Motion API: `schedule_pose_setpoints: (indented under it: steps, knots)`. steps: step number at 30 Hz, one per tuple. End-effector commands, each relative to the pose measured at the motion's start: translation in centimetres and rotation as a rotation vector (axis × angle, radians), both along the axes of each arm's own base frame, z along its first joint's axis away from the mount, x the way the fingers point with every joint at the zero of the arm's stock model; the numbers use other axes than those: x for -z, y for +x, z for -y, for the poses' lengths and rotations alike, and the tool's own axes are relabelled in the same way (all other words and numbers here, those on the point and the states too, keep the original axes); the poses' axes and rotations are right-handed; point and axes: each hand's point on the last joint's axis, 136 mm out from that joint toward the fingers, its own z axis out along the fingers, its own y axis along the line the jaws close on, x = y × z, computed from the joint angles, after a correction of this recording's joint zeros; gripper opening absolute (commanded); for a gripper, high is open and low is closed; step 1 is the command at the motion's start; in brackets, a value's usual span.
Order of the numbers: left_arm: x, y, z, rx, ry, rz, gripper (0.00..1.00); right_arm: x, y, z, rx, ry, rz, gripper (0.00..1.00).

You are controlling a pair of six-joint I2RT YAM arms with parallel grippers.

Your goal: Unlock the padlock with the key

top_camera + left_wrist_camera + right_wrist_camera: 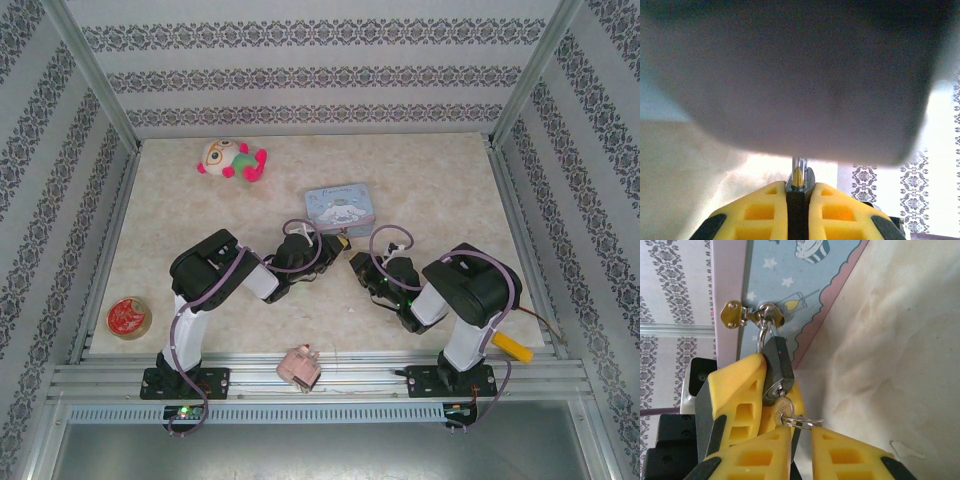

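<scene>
Left jaws [797,192] are closed on the dark body of the padlock [777,362], one yellow finger on each flat side, holding it tilted against the front of the pale blue cartoon tin [785,270]. Right jaws [801,432] sit just below it, narrowed to a slim gap, and I cannot tell whether they have pinched anything. The key [781,410] appears to be seated in the keyhole at the padlock's lower end, just above my right fingertips, with its wire key ring [804,421] lying across those tips. The silver shackle [761,335] is closed and threaded through the tin's small metal clasp [765,317], directly beyond my left jaws. I judge the key is in and the lock steadied; the turn and the release of the shackle are left. Room is tight: a left finger crowds one side of the key, the tin's wall stands just beside it, and the loose ring could be caught instead of the key's head. Well apart from both jaws on the marbled worktop [430,190] lie a plush toy [232,160], a round red-topped container [129,318], a pink blocky object [299,366] and a yellow-handled tool [512,346].
</scene>
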Motion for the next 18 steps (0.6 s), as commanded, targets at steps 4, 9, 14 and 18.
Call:
schedule_pose_setpoints:
  steps: [4, 9, 14, 18]
  knots:
    - [0.4, -1.0, 0.6, 0.038, -0.024, -0.007, 0.00, -1.7, 1.2, -0.4, -0.009, 0.026, 0.068, 0.14]
    - [0.3, -1.0, 0.7, 0.042, -0.025, -0.008, 0.00, -2.2, 1.6, -0.8, -0.018, 0.036, 0.084, 0.07]
    - [0.4, -1.2, 0.8, 0.049, -0.025, -0.010, 0.00, -2.4, 2.1, -0.9, -0.019, 0.035, 0.096, 0.00]
    - [0.5, -1.8, 1.2, 0.067, -0.021, -0.014, 0.00, -2.9, 2.6, -1.1, -0.021, 0.052, 0.110, 0.00]
